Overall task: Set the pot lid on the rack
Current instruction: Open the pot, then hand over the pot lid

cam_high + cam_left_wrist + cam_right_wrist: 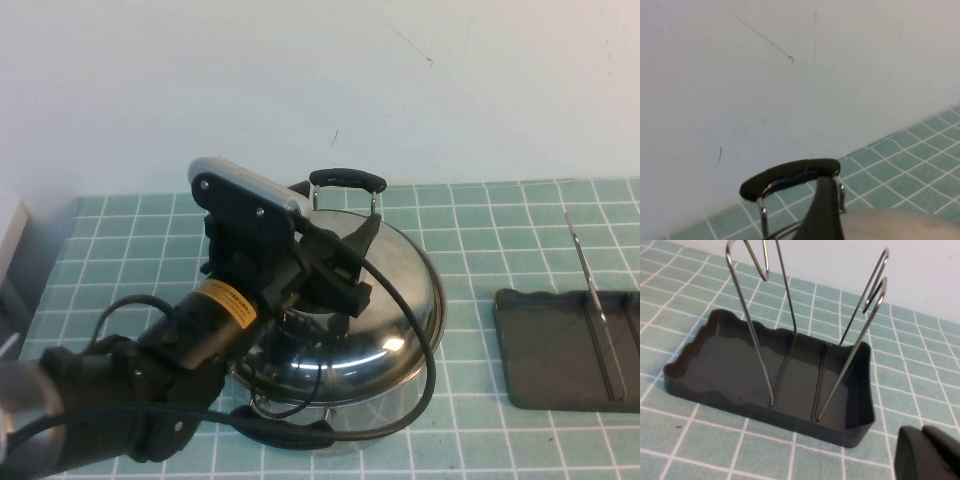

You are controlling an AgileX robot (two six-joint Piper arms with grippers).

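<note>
The left gripper (335,275) is sitting over the pot lid (385,330), fingers open; the rack (775,385) is waiting empty beside the right gripper (930,455).

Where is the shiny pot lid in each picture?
High view: the pot lid sits on the pot at centre, the left tool over it.
Left wrist view: only its rim, by the pot handle.
Right wrist view: not in it; the right tool faces the rack.
Shared landmark: green tiled table.

My green-tiled worktop with white grout lines (480,215) meets a plain, pale wall with faint hairline scratches (330,80); soft, even light falls everywhere.
</note>
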